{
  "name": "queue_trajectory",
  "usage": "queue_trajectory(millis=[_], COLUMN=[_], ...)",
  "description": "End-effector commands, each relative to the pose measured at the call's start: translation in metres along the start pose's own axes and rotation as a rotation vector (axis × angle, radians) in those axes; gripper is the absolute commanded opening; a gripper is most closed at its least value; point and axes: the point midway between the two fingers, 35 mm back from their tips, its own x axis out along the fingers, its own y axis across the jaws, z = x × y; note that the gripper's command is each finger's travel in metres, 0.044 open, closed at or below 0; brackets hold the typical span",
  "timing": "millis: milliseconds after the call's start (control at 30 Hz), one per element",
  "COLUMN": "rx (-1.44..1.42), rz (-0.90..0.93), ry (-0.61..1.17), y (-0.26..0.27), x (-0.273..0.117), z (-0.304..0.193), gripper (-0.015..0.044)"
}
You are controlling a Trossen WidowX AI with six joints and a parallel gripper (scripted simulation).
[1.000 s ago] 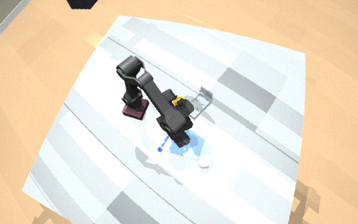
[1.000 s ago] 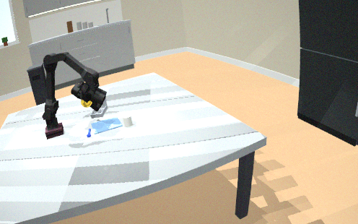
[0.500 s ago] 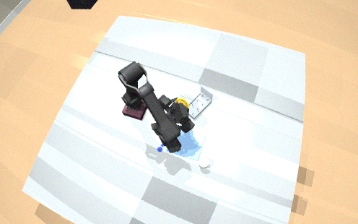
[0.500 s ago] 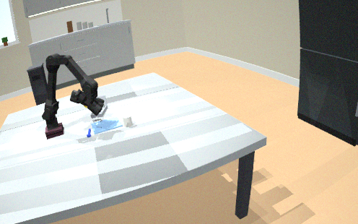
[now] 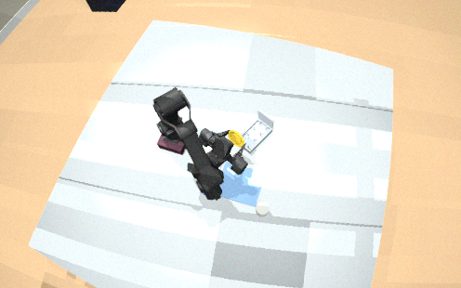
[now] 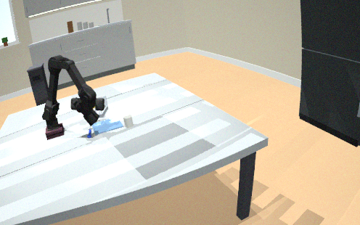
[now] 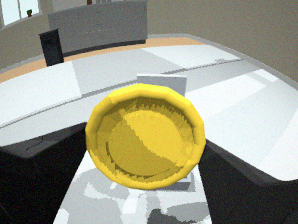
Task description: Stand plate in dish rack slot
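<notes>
The yellow plate [image 5: 236, 137] [image 7: 145, 142] is held by its rim between the two fingers, its round face turned toward the wrist camera. My gripper [image 5: 236, 139] [image 7: 145, 137] is shut on it. In the exterior view the arm's wrist hides nearly all of the plate. The light grey dish rack [image 5: 266, 120] [image 6: 106, 106] [image 7: 162, 79] has a raised panel at its far end. In the top view the plate is at the rack's near left side. In the wrist view the plate covers most of the rack. Whether plate and rack touch I cannot tell.
A blue cloth [image 5: 241, 191] [image 6: 108, 126] lies near the rack, partly under the arm in the top view. A whitish cup [image 5: 262, 208] [image 6: 128, 121] stands by its corner. A small blue item [image 6: 89, 133] lies at its left. The arm's dark red base [image 5: 171, 144] [image 6: 54, 131] is further left.
</notes>
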Motion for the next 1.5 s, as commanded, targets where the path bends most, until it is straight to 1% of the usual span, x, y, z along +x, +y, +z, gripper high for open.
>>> queue_trajectory(millis=[0,133,467,767,1467], rx=[-0.066,-0.128,-0.131,-0.127,-0.143], rz=[-0.054,-0.104,-0.107,-0.102,-0.099], ry=[-0.046,-0.078,-0.079,-0.075,-0.064], y=[-0.002,-0.005,-0.005,-0.010,-0.013], x=[-0.003,-0.006,-0.005,0.014,0.038], z=[-0.002,-0.004,-0.004,-0.026,-0.023], gripper=[0.0000,0.0000,0.0000,0.0000,0.0000])
